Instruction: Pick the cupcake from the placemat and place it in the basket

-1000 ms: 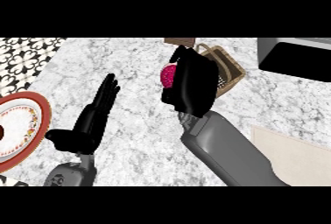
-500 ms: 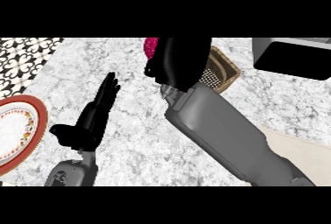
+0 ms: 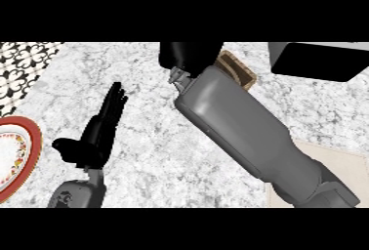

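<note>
Marble bench [image 3: 155,151] fills the head view, with a black-and-white patterned patch [image 3: 22,66] in its far left corner. Below that, at the left edge, part of a red-rimmed plate [image 3: 34,146] shows. Just beside the plate stands the left robot hand [image 3: 90,144] - open, fingers straight and pointing away from the robot, thumb out toward the plate, resting and holding nothing. Right of it, the broad grey right forearm [image 3: 245,136] slants up from the lower right corner to the right robot hand [image 3: 189,56], which is cut off by the view's top edge; whether it is open or closed on anything cannot be told. The cupcake is out of sight, so where it lies relative to that hand cannot be told. The brown basket [image 3: 239,73] peeks out just right of the wrist, mostly hidden behind the arm. Farther right lies a boxy grey-and-black object [image 3: 317,61], and below it, partly under the forearm, a beige placemat [image 3: 331,163].
</note>
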`<move>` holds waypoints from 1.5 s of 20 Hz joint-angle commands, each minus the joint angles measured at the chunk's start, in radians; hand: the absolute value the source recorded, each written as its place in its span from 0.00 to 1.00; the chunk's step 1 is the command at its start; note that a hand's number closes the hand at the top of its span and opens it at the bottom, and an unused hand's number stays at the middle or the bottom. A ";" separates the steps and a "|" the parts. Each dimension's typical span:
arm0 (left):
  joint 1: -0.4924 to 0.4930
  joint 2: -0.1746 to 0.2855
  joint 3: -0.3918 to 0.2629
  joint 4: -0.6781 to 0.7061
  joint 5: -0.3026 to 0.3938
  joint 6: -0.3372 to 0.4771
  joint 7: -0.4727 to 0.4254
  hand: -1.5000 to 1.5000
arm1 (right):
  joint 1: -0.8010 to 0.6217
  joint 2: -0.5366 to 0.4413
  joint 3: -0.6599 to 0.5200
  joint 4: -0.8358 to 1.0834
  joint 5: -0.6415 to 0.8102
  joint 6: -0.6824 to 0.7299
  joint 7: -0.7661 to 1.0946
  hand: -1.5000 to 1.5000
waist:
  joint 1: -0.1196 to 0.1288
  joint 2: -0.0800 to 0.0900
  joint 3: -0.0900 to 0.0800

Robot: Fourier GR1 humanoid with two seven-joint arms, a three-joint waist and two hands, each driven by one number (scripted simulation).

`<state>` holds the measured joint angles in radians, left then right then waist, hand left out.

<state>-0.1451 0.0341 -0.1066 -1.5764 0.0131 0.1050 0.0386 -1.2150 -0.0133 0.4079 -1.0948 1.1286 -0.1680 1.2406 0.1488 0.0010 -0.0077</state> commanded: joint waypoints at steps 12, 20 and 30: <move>0.046 0.048 0.070 -0.070 0.033 -0.002 0.005 0.50 | -0.100 0.013 -0.045 0.153 -0.025 0.000 0.246 1.00 | -0.066 -0.012 0.004; 0.081 -0.008 0.024 -0.046 -0.007 0.038 -0.028 0.50 | -0.027 0.013 0.033 0.188 -0.077 -0.041 0.246 1.00 | -0.092 -0.005 0.006; 0.101 0.022 0.051 -0.077 0.011 0.019 -0.016 0.50 | 0.066 0.013 0.069 0.180 -0.083 -0.158 0.246 1.00 | -0.100 -0.004 0.006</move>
<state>-0.0697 0.0585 -0.0472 -1.6305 0.0257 0.1246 0.0174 -1.1582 -0.0143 0.4625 -0.9188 1.0421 -0.2495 1.2364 0.0481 -0.0021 -0.0016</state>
